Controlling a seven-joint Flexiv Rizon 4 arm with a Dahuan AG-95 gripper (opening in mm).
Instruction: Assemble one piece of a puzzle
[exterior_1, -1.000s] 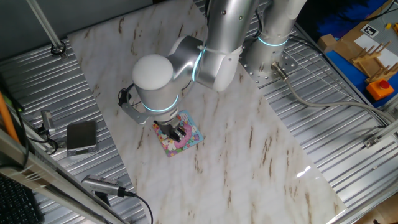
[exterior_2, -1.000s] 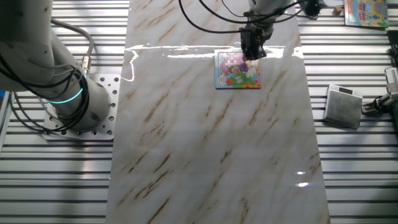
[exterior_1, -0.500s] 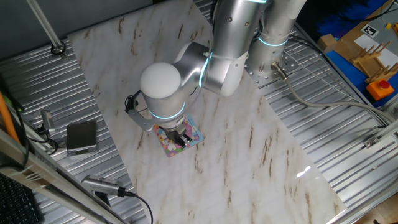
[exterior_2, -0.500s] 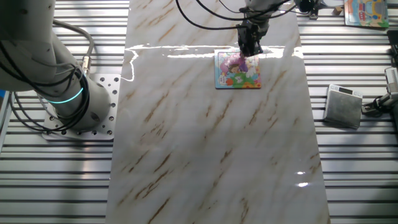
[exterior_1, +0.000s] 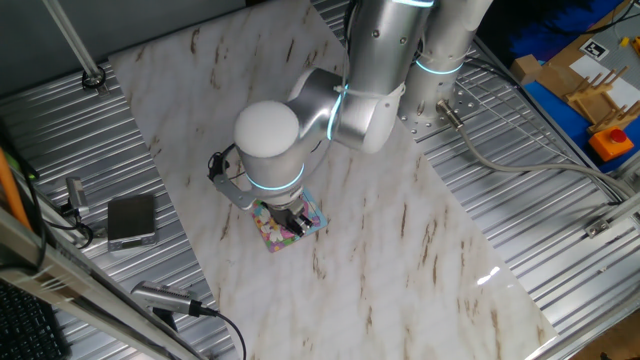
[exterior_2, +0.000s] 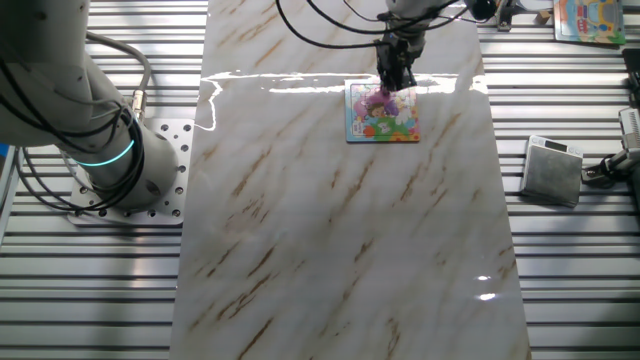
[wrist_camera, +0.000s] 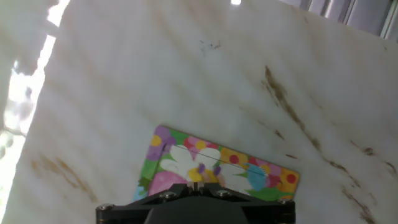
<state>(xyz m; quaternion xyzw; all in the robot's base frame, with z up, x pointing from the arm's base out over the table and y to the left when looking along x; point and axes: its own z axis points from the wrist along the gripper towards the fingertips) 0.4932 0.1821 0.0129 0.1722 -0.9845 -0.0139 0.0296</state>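
Note:
The puzzle (exterior_1: 314, 215) is a small colourful square lying flat on the marble tabletop (exterior_1: 400, 230). It also shows in the other fixed view (exterior_2: 385, 118) and in the hand view (wrist_camera: 214, 158). My gripper (exterior_1: 292, 223) points straight down over the puzzle, its tips at or just above the picture near one edge (exterior_2: 393, 86). In the hand view the gripper (wrist_camera: 196, 185) has its jaws closed together. I cannot pick out the piece as a separate thing; it is hidden or blends into the picture.
A grey box (exterior_1: 131, 220) sits on the ribbed metal beside the marble, also in the other fixed view (exterior_2: 552, 169). A second arm's base (exterior_2: 105, 150) stands at the marble's other side. Cables (exterior_1: 190, 305) lie near the front. Blue and orange parts (exterior_1: 600, 110) are at the far right.
The arm has shifted a little across the puzzle, the gripper tips sliding toward its far edge in the other fixed view. The puzzle has stayed in place.

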